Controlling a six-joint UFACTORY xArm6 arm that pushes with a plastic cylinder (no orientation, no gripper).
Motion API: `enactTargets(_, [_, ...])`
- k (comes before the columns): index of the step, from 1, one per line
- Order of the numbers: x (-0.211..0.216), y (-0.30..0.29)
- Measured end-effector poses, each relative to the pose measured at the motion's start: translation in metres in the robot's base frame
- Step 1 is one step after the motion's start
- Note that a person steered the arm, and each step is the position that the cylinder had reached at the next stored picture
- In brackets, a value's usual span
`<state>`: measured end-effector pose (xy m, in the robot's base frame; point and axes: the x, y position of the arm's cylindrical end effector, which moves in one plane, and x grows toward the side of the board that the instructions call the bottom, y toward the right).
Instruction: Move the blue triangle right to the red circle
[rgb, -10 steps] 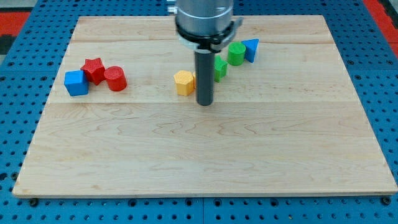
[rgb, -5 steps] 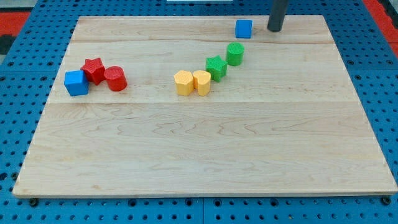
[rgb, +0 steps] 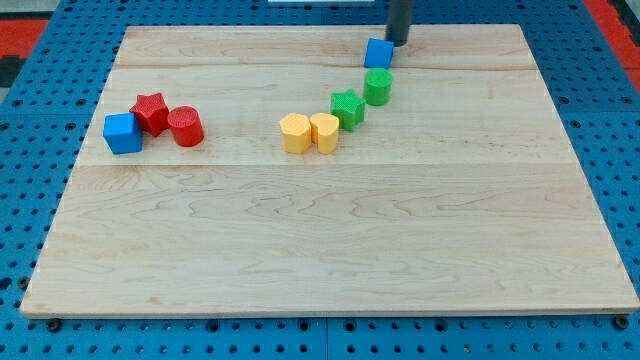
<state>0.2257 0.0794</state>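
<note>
The blue triangle (rgb: 378, 53) lies near the board's top edge, just above the green circle (rgb: 378, 86). My tip (rgb: 398, 42) is at its upper right, touching or almost touching it. The red circle (rgb: 185, 127) stands far off at the view's left, next to the red star (rgb: 151, 110) and the blue cube (rgb: 123, 133).
A green star (rgb: 347, 106) lies below and left of the green circle. A yellow hexagon (rgb: 295, 132) and a yellow block (rgb: 324, 132) sit side by side at mid-board. The wooden board (rgb: 330, 240) rests on a blue pegboard.
My tip moved from mid-board to the top, then left against the blue triangle. The triangle shifted up, then down and left toward the green circle.
</note>
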Motion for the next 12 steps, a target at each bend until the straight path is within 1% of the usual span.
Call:
enactTargets(1, [0.023,-0.06])
enactTargets(2, [0.022,-0.061])
enactTargets(3, [0.009,-0.051])
enactTargets(4, [0.009,-0.005])
enactTargets(5, [0.017,0.013])
enactTargets(6, [0.045,-0.033])
enactTargets(7, [0.06,-0.053])
enactTargets(8, [0.062,-0.07])
enactTargets(9, [0.077,-0.142])
enactTargets(10, [0.101,-0.187])
enactTargets(11, [0.099,-0.156])
enactTargets(12, [0.13,-0.165])
